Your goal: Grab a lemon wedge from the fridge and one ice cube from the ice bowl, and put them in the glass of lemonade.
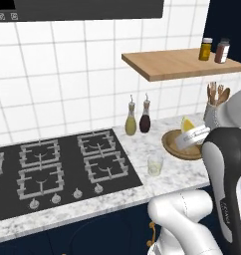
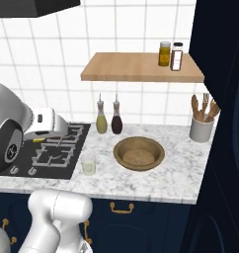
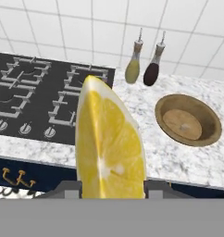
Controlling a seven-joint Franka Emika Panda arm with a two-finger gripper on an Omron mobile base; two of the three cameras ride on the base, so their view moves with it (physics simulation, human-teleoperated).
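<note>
My gripper (image 3: 111, 187) is shut on the lemon wedge (image 3: 109, 148), a bright yellow slice that stands large between the two fingertips in the hand view. In the left base view the lemon wedge (image 1: 187, 123) peeks out above my gripper (image 1: 188, 130), raised over the counter. The glass of lemonade (image 1: 155, 165) (image 2: 88, 164) stands on the marble near the hob's right edge. To its right sits the brown ice bowl (image 1: 173, 145) (image 2: 139, 153) (image 3: 188, 120); I cannot make out an ice cube in it. The fridge is out of view.
A black gas hob (image 1: 58, 164) (image 3: 35, 92) fills the counter's left. Two slim stoppered bottles (image 2: 108, 121) (image 3: 142, 69) stand against the tiled wall. A grey utensil cup (image 2: 201, 129) sits at the far right under a wooden shelf (image 2: 141, 66) with spice jars.
</note>
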